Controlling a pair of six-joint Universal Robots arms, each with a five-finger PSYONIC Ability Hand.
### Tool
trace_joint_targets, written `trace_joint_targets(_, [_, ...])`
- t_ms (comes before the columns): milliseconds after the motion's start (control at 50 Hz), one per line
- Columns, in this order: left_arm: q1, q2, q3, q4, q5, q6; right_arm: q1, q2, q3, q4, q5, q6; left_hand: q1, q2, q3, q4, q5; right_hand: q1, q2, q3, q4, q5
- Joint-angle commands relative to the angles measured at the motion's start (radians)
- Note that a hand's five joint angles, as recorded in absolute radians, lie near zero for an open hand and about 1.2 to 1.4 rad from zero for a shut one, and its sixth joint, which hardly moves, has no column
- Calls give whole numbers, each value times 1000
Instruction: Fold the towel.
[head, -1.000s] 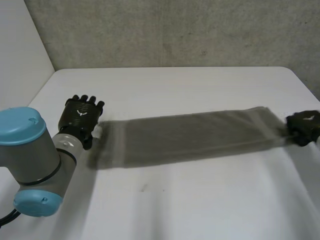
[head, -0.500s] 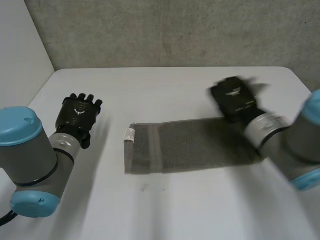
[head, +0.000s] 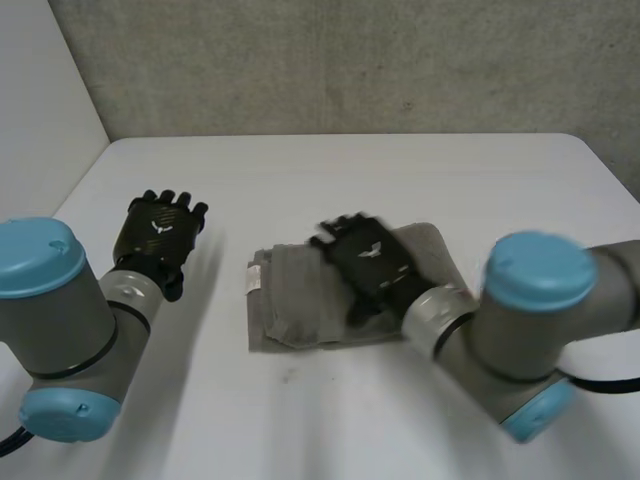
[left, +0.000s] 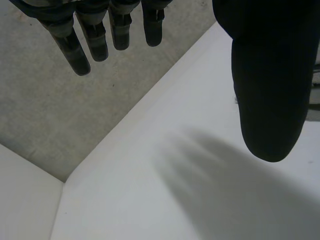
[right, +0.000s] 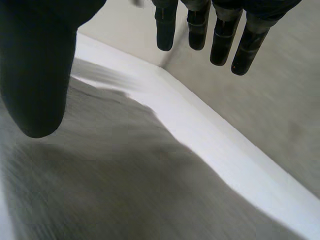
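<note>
The grey towel (head: 290, 312) lies doubled over on the white table (head: 330, 175), with a small white label (head: 257, 276) at its left edge. My right hand (head: 368, 263) hovers over the towel's middle, fingers straight and spread, holding nothing. In the right wrist view the towel (right: 125, 175) stretches under the palm, and the fingers (right: 222, 37) and thumb (right: 35, 75) stand apart above it. My left hand (head: 160, 232) rests off the towel to its left, open; its fingers (left: 95, 35) hang straight over bare table (left: 150, 200).
A grey concrete wall (head: 350, 60) rises behind the table's far edge, and a white wall stands at the left. My right arm's elbow (head: 535, 330) reaches over the table's front right; the left arm's elbow (head: 55, 320) sits at the front left.
My right hand swept leftward from the table's right edge, carrying the towel's right end over its left part, then opened. The towel is now much shorter. The left hand stayed put.
</note>
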Motion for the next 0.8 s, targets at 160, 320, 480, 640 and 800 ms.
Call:
trace_joint_targets(160, [-74,-4,-9,0,0,-4,-351,-85,166,180,3,-57,4,10,8,9,-25,155,134,153,133,114])
trace_joint_targets(320, [-76,-9,-9,1,0,-4,-417,-73,191,88,-22,-184,4,10,8,9,-25,1186,1165,1184,1164,1144])
trace_joint_targets(480, [-74,-1,-9,6,-3,-4,-356,-91,136,21,10,-177,4,10,8,9,-25,1186,1165,1184,1164,1144])
trace_joint_targets(640, [-74,2,-14,6,-4,-6,-13,-82,71,-28,14,-183,4,10,8,9,-25,1186,1165,1184,1164,1144])
trace_joint_targets(800, [-78,43,-17,-3,-14,-50,180,56,62,-96,-2,-209,4,10,8,9,-25,1186,1165,1184,1164,1144])
